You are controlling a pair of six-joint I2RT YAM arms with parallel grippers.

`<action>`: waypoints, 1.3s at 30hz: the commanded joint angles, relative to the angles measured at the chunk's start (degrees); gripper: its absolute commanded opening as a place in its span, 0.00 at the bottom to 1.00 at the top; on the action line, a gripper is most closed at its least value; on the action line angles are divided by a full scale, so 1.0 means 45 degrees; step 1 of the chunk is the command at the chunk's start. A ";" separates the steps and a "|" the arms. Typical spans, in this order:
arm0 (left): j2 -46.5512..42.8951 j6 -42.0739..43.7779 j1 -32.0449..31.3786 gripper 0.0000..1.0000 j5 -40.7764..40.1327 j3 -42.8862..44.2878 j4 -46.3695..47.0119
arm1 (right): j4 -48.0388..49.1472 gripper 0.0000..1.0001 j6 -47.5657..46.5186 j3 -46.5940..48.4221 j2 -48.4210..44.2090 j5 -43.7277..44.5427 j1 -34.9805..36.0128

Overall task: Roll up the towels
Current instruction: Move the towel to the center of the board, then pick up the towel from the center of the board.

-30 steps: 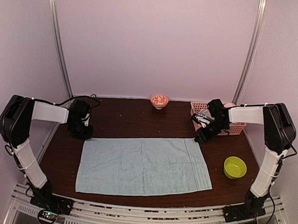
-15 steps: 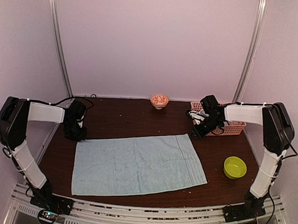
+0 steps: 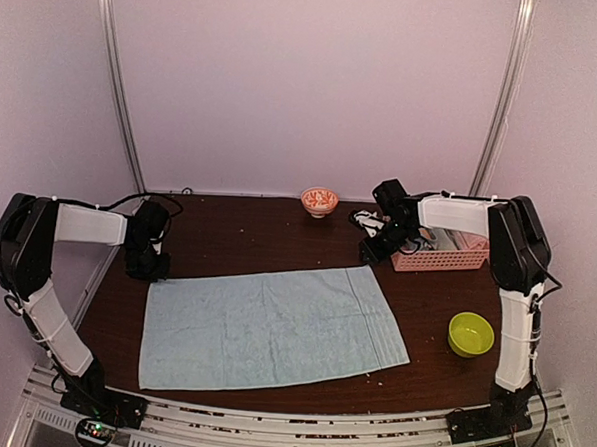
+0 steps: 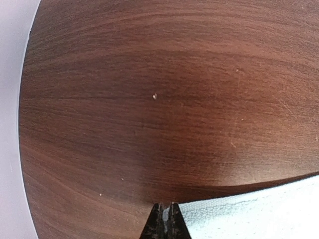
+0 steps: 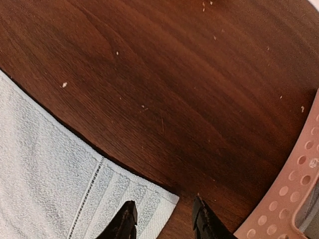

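A plain light-blue towel lies flat on the dark wooden table, slightly skewed. My left gripper sits low at its far left corner. In the left wrist view the left gripper is shut with a sliver of cloth pinched between the tips, and the towel runs off to the right. My right gripper is at the far right corner. In the right wrist view the right gripper is open, and the corner of the towel lies loose between its fingers.
A pink lattice basket stands at the back right, just right of my right gripper, and its rim shows in the right wrist view. A lime-green bowl sits near the right edge. A small orange-and-white bowl is at the back centre.
The towel has slid left and turned a little, pulled by my left gripper. My right gripper has moved left along with the far right corner, and its jaws stand slightly wider.
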 commanded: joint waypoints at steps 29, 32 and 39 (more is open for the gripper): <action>-0.0310 0.0481 0.0079 0.00 0.0577 0.0059 0.0237 | -0.2352 0.34 0.0120 0.1741 0.1586 0.0451 -0.0024; -0.0526 0.0542 0.0091 0.00 0.0412 0.0139 -0.0033 | -0.2128 0.34 0.0008 0.1294 0.0638 0.0310 0.0057; -0.0968 0.1288 0.0564 0.00 -0.0574 0.0790 -0.0852 | -0.1733 0.36 -0.0368 0.1233 -0.0364 0.0144 0.0188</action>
